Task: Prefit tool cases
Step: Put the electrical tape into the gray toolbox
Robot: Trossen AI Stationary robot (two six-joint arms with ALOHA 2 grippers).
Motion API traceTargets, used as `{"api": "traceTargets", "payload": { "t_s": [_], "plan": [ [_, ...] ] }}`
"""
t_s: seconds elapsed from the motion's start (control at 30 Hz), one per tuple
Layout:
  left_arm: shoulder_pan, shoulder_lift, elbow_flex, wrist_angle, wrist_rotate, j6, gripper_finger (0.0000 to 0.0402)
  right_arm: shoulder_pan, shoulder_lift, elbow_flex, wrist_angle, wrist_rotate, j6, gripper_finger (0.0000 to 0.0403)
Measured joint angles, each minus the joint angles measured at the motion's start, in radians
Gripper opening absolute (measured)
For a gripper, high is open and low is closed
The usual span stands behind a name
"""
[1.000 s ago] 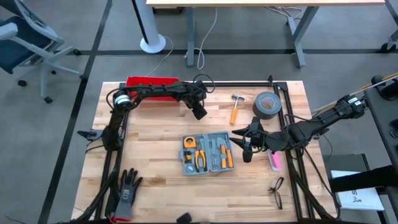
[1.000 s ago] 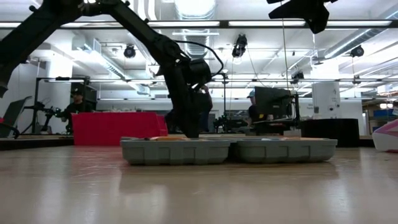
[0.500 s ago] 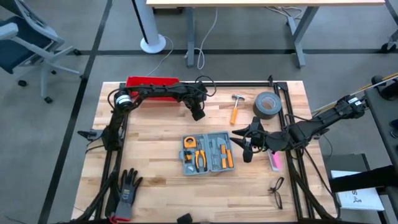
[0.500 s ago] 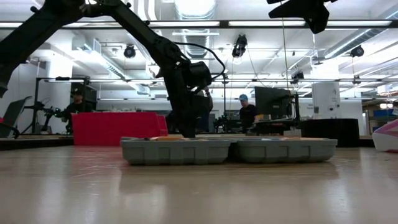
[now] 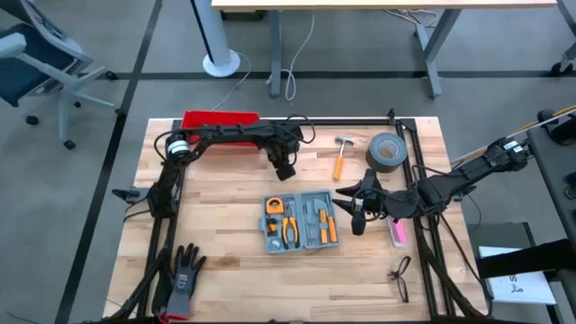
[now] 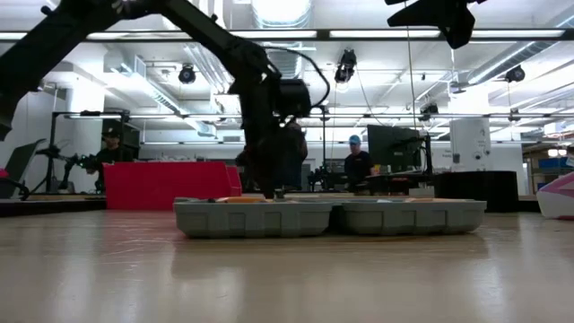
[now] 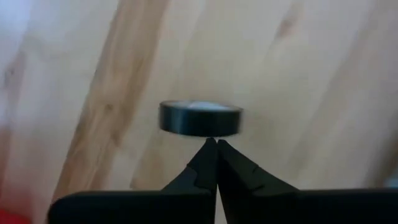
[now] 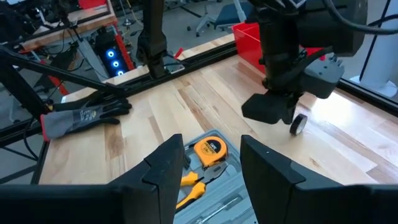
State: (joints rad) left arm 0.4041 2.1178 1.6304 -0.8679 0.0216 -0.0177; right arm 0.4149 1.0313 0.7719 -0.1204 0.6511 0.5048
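Our small grey-blue hinged plastic tool case (image 5: 300,221) lies open mid-desk (image 5: 225,225). We judge it light, rigid, slippery; grip its rim. Left gripper (image 5: 286,170) fingers are shut beside a small black tape roll (image 7: 200,117); right gripper (image 5: 357,219) fingers gape empty beside the case.

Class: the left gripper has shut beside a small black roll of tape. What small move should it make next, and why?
Probably open, to take the roll between its fingers. The left gripper is shut and empty beside the small black roll of tape, which is on the wooden table beyond the open grey-blue plastic tool case. The right gripper waits open over the case's other side.
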Motion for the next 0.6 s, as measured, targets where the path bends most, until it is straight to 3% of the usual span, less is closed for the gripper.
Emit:
{"api": "traceTargets", "payload": {
  "t_s": [0.3, 0.6],
  "plan": [
    [-0.023, -0.003, 0.096, -0.029, -0.036, 0.005, 0.0003, 0.0, 0.0, 0.0, 0.0, -0.005, 0.0, 0.0124],
    [-0.03, 0.01, 0.056, -0.016, -0.044, 0.037, 0.0056, 0.0, 0.0, 0.0, 0.0, -0.004, 0.0, 0.0135]
  ]
}}
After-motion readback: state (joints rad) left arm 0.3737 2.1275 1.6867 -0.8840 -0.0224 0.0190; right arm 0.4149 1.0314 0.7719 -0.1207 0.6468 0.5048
